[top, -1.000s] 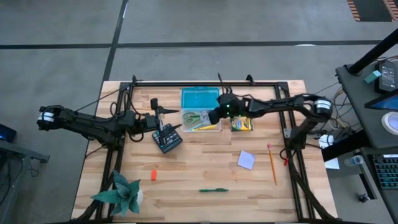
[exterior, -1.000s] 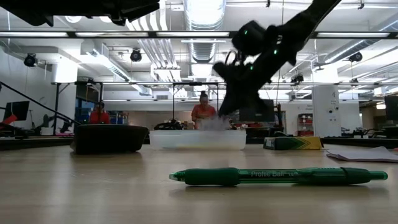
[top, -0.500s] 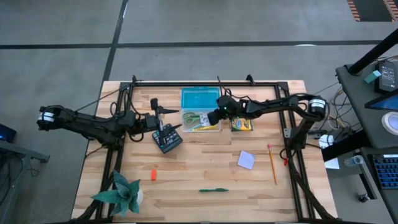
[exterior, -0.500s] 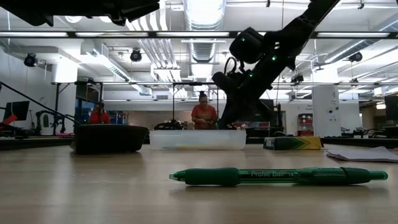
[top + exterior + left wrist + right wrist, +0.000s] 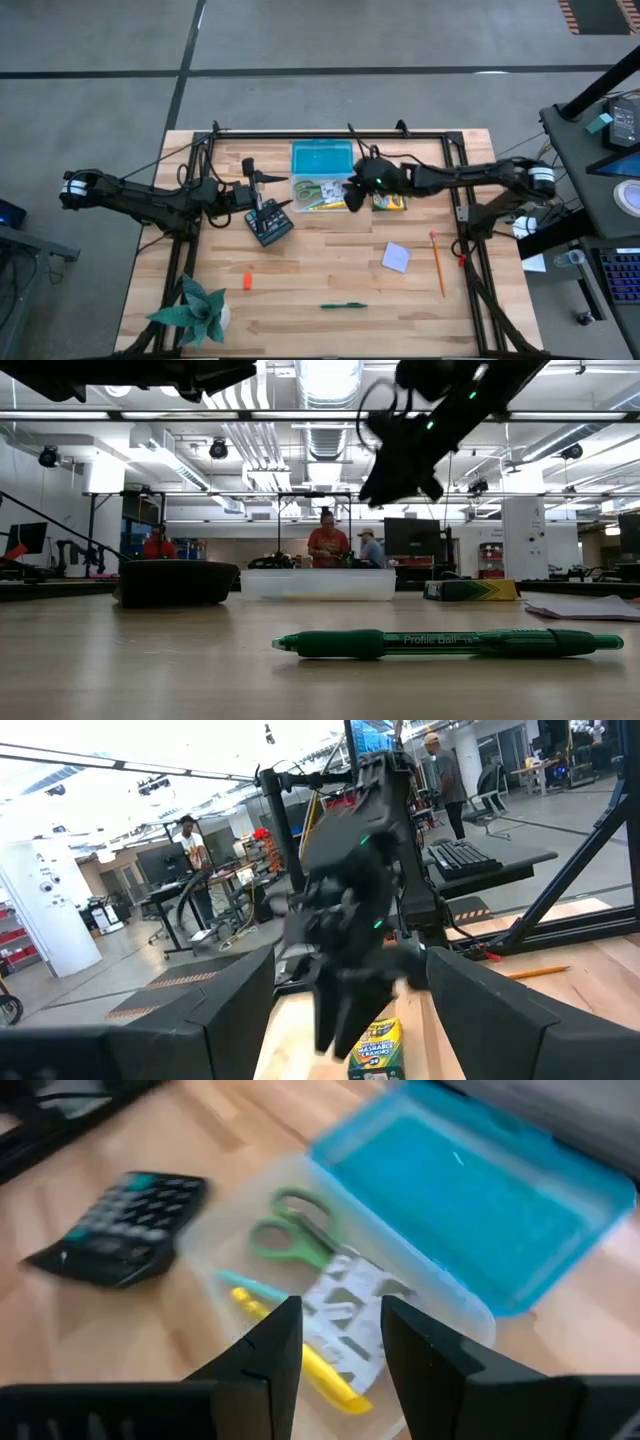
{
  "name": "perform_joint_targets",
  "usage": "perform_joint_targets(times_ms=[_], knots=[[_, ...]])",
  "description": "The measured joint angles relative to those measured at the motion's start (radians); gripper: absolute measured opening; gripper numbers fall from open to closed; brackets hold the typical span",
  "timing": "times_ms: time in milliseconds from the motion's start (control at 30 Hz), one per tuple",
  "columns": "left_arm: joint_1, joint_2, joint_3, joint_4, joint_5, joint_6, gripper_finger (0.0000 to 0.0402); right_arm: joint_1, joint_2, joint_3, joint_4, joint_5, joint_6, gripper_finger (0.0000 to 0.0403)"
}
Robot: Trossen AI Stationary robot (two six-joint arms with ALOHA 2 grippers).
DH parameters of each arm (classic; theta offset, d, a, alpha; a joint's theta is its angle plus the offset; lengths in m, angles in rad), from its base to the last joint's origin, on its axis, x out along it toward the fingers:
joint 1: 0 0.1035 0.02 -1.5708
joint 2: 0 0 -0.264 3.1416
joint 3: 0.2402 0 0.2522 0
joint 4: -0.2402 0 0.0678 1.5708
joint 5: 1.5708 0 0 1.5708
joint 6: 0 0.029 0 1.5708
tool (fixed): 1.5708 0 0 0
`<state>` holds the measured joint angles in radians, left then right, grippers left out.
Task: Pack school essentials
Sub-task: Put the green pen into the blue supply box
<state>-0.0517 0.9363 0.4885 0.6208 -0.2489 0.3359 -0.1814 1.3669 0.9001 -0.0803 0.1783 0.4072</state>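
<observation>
Inside clear case (image 5: 440,1295): green scissors (image 5: 290,1235), yellow pencil (image 5: 300,1355), teal pen (image 5: 250,1285).

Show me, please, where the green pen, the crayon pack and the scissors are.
green pen (image 5: 450,643), low view, middle of its barrel.
crayon pack (image 5: 389,202), high view, its top face.
scissors (image 5: 290,1237), right wrist view, its green handles.

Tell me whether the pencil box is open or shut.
Open: the clear pencil box has its blue lid flipped back flat, exposing scissors inside.

Right gripper (image 5: 354,193) over clear case (image 5: 323,191) holding scissors (image 5: 312,186); crayon pack (image 5: 389,201) beside; left gripper (image 5: 262,190) near calculator (image 5: 269,224).
</observation>
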Motion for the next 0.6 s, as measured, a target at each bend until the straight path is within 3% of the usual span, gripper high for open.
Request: perform_joint_targets(times_ms=[300, 600], knots=[[0.0, 0.0, 0.0, 0.0, 0.0, -0.137, 0.0244, 0.217, -0.206, -0.165, 0.044, 0.059, -0.211, 0.0111], [-0.03, 0.058, 0.012, -0.006, 0.029, -0.399, 0.0244, 0.254, -0.347, -0.292, 0.306, 0.06, -0.451, 0.0096]])
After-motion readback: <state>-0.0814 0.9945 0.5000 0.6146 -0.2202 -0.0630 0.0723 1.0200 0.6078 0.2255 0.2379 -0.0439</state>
